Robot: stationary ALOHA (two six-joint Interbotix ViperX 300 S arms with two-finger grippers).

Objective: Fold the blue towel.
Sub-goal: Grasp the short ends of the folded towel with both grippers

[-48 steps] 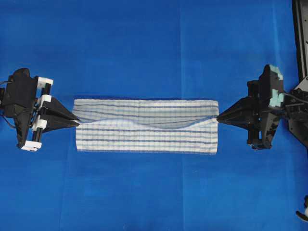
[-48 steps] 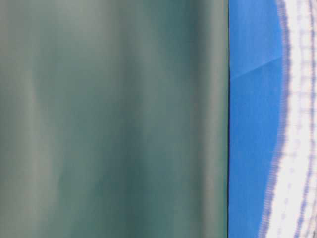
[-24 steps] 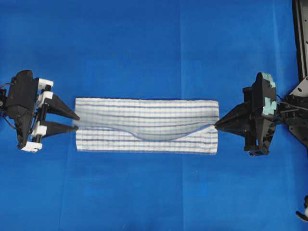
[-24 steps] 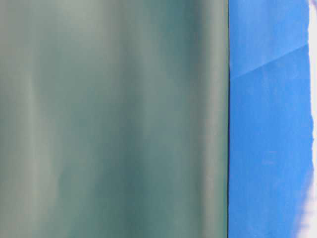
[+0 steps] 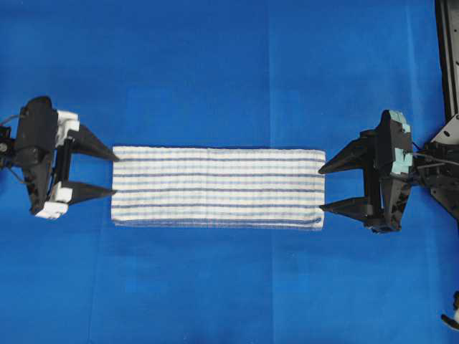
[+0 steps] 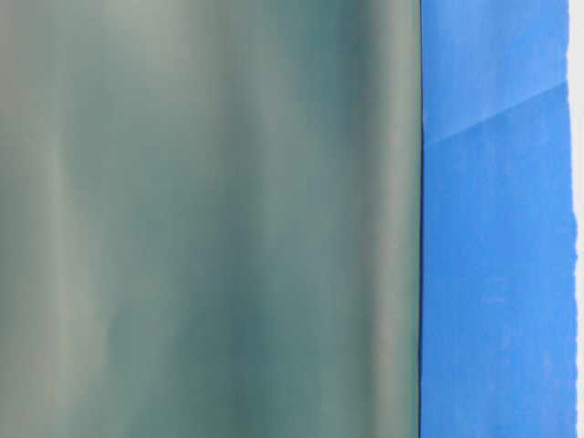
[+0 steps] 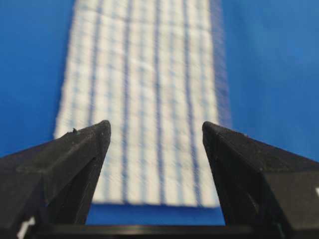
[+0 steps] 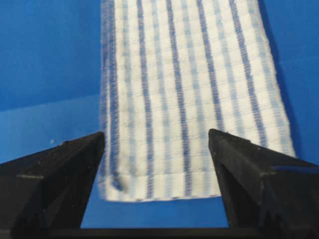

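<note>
The blue towel (image 5: 217,187) lies flat on the blue table covering as a long folded strip, white with dark-blue and pale-blue stripes. My left gripper (image 5: 113,173) stands open at its left short edge, fingers apart and holding nothing. My right gripper (image 5: 322,188) stands open at the right short edge, also empty. In the left wrist view the blue towel (image 7: 149,94) runs away from my left gripper (image 7: 156,130), a strip of table between them. The right wrist view shows the blue towel (image 8: 189,89) beyond my right gripper (image 8: 156,138), with layered edges along its left side.
The plain blue table covering (image 5: 215,72) surrounds the towel on all sides. A black frame (image 5: 446,50) runs along the far right. The table-level view is mostly filled by a blurred grey-green surface (image 6: 210,219), with the blue covering (image 6: 497,219) at its right.
Both grippers have gone from shut on the towel's end edges to open. The raised upper layer has dropped, and the towel now lies flat.
</note>
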